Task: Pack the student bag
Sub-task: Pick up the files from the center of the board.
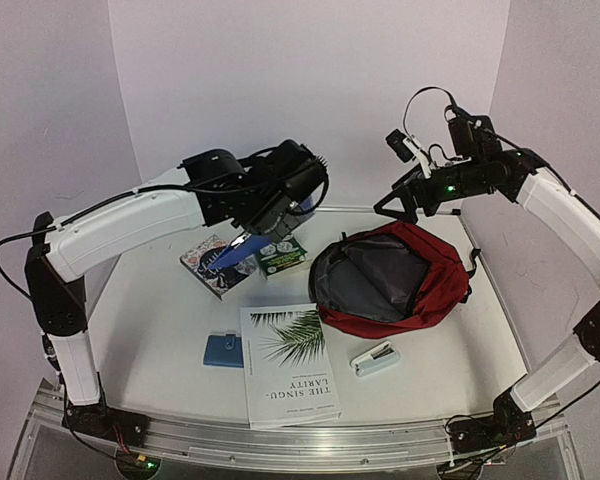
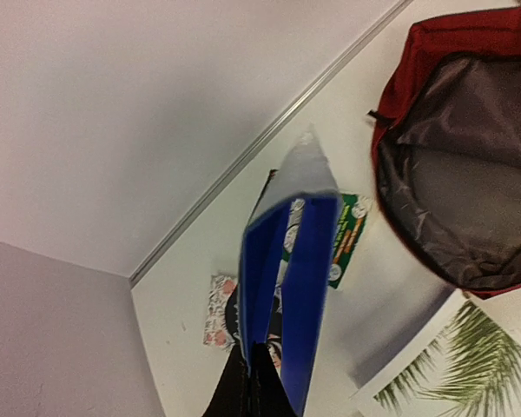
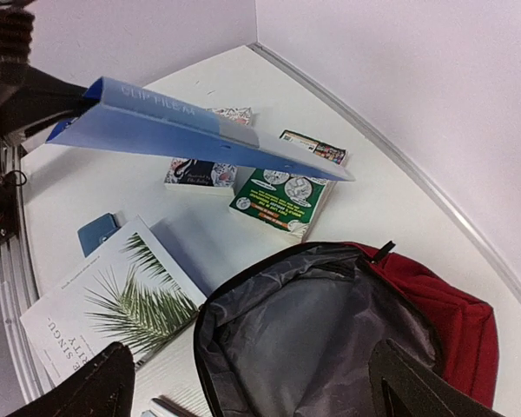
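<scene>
In the top view the left arm (image 1: pixel 130 225) hides the far part of the blue folder (image 1: pixel 236 252), and the folder hides part of the patterned book (image 1: pixel 208 270). The left wrist view cuts the red bag (image 2: pixel 469 174) at its right edge and the palm-leaf book (image 2: pixel 469 365) at the bottom corner. The print on the green book (image 3: pixel 282 195) is too small to read.

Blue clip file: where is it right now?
Top view, left of centre: the blue clip file is held in the air by the shut left jaws, above the green booklet and patterned book, left of the open student bag.
</scene>
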Tool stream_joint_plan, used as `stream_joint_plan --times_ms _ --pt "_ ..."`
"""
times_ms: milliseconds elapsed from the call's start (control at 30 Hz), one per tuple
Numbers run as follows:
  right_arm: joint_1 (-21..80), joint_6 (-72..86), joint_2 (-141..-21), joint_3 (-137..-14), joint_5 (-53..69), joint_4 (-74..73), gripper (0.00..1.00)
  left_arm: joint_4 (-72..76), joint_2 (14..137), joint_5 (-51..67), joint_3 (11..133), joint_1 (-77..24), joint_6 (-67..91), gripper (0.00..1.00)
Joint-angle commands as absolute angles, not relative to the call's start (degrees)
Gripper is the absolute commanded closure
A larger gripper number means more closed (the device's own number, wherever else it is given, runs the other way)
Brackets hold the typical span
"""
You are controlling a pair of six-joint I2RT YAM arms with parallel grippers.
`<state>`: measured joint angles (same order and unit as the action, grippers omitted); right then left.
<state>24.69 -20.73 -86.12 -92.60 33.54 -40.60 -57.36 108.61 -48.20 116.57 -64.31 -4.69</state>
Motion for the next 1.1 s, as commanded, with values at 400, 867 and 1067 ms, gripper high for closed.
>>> stream_joint_plan --times_ms 400,867,1067 --pt "26.23 -38.4 -80.6 -94.13 39.62 -47.08 0.05 -38.71 94.31 -11.35 109.1 -64.16 -8.89 1.0" --pt "32.09 -48.21 -82.05 -89.87 36.76 -51.43 0.06 -30.89 88.24 5.59 100.74 -64.11 -9.9 1.0" --pt "32.1 -50.66 -83.31 -89.16 34.47 -49.58 0.19 -29.38 86.55 9.2 97.9 -64.16 -9.9 1.0"
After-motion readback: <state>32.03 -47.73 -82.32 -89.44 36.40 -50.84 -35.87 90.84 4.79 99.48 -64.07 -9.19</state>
